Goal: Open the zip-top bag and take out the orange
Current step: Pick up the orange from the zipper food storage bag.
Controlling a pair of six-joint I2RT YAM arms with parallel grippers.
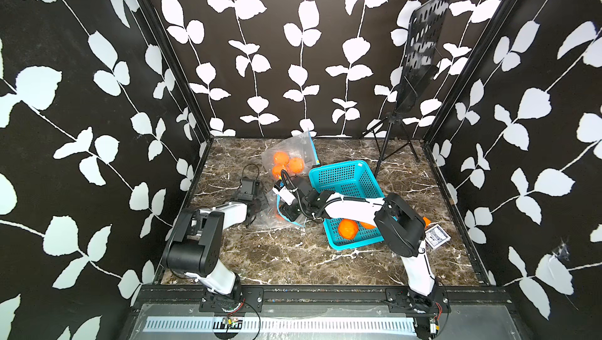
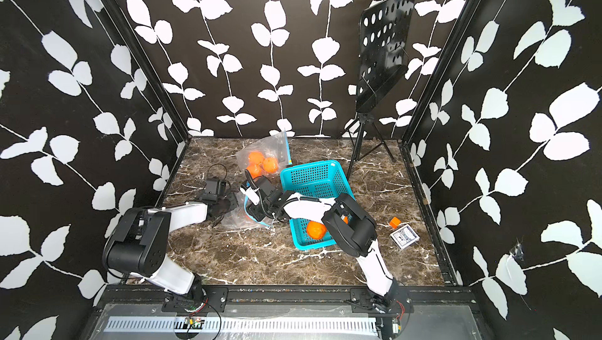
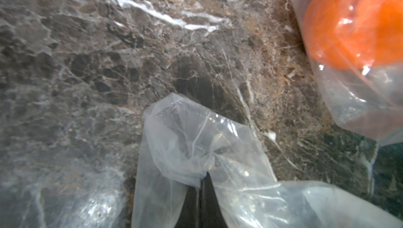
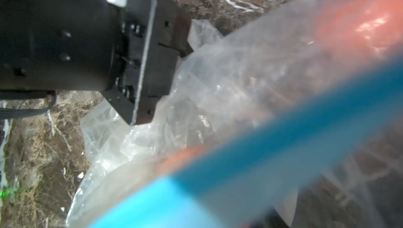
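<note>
In a top view: crinkled clear zip-top bag (image 1: 265,218) on the veined marble surface (image 1: 277,257), at the teal mesh basket's (image 1: 345,175) nine o'clock; whether the right fingers (image 1: 286,211) grip it cannot be told. Left wrist: left fingers (image 3: 202,196) clamp bunched film, round orange (image 3: 353,26) bagged nearby. Right wrist: blurred blue zip strip (image 4: 261,161).

Bags left, basket right!
Crumpled clear plastic zip-top bag (image 1: 264,219) lies left of the turquoise perforated plastic basket (image 1: 345,179); another clear plastic bag of oranges (image 1: 281,148) sits behind it; a round orange fruit (image 1: 348,229) rests in the basket's near end.
</note>
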